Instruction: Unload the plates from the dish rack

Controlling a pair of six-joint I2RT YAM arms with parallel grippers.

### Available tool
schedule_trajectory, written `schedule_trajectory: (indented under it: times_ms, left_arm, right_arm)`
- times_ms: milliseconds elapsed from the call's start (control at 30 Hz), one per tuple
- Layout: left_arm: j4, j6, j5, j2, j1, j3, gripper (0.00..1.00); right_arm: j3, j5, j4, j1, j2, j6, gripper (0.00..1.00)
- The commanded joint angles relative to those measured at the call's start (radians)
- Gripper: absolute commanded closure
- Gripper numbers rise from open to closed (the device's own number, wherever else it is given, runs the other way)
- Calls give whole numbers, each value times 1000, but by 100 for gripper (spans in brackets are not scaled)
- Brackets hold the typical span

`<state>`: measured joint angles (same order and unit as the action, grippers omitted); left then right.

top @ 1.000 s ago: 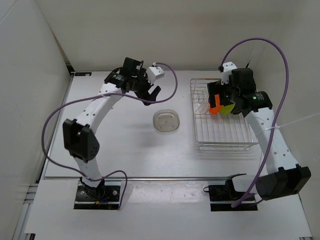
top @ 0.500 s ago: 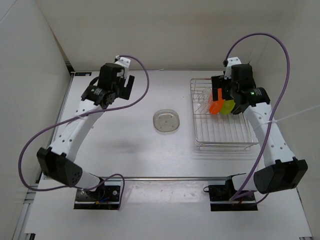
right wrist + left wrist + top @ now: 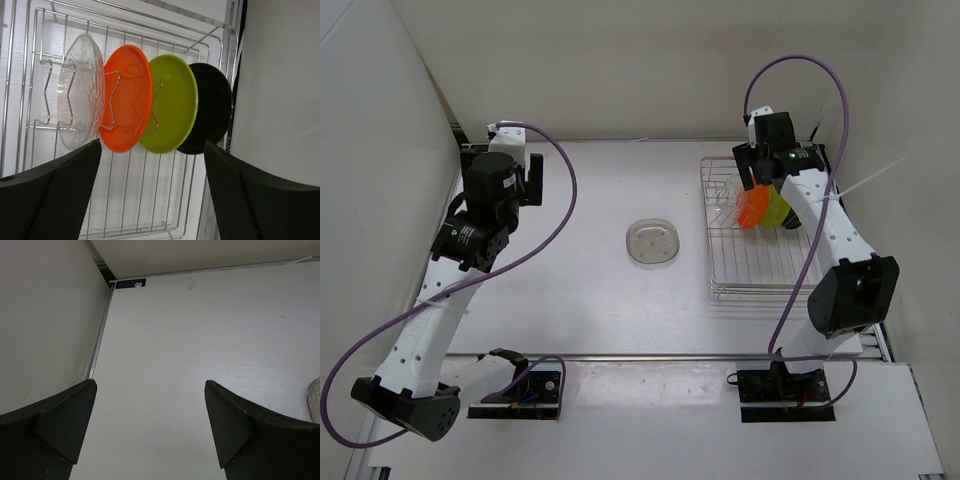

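Observation:
The dish rack (image 3: 765,292) stands at the right of the table. In the right wrist view its wires (image 3: 150,200) hold a row of upright plates: clear (image 3: 80,90), orange (image 3: 127,100), lime green (image 3: 172,110) and black (image 3: 210,115). My right gripper (image 3: 152,145) hangs open above the rack's far end (image 3: 757,175), near the orange plate (image 3: 752,208) and the green plate (image 3: 776,208), its fingers apart from them. Another clear plate (image 3: 652,242) lies flat mid-table. My left gripper (image 3: 150,382) is open and empty over bare table at the far left (image 3: 532,180).
White walls close in the table on the left, back and right. The rack's right side runs close to the right wall (image 3: 280,75). A small black bracket (image 3: 131,284) sits at the table's far left corner. The clear plate's edge (image 3: 315,395) shows at the right of the left wrist view.
My left arm has swung from the table's middle back to the far left, open and empty. My right gripper has shifted toward the rack's far end and turned over the plates.

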<state>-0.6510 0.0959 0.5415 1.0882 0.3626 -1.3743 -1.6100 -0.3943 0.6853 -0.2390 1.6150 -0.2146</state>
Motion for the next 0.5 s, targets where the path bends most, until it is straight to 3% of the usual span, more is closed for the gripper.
schedule_trajectory:
  times_ms: [0, 467]
  left_arm:
    - [1, 24, 9, -2, -5, 23, 0]
    - [1, 33, -31, 9, -5, 92, 0]
  right_arm:
    - [-62, -64, -18, -23, 54, -52, 16]
    - [-39, -75, -18, -101, 197, -94, 33]
